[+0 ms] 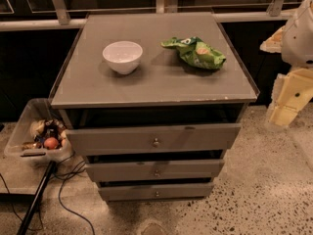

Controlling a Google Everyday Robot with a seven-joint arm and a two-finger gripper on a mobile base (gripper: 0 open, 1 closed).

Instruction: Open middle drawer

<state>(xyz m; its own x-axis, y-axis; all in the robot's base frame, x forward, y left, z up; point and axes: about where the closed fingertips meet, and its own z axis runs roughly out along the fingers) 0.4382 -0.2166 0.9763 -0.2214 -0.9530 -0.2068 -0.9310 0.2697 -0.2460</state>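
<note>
Gripper [287, 98] and arm are seen at the right edge of the view, beside the grey cabinet [146, 84] and apart from it; whether the gripper is wide or narrow cannot be told. Three drawer fronts are stacked under the cabinet top, and the middle drawer [122, 170] is found between the upper and lower ones, with a dark gap shown above its front. A clear bin [19, 131] of oddments is set on the floor at the left. A white bowl [122, 56] and a green snack bag [195, 53] are placed on the top, apart from each other. A small round knob [157, 173] is fixed at the middle drawer's centre.
</note>
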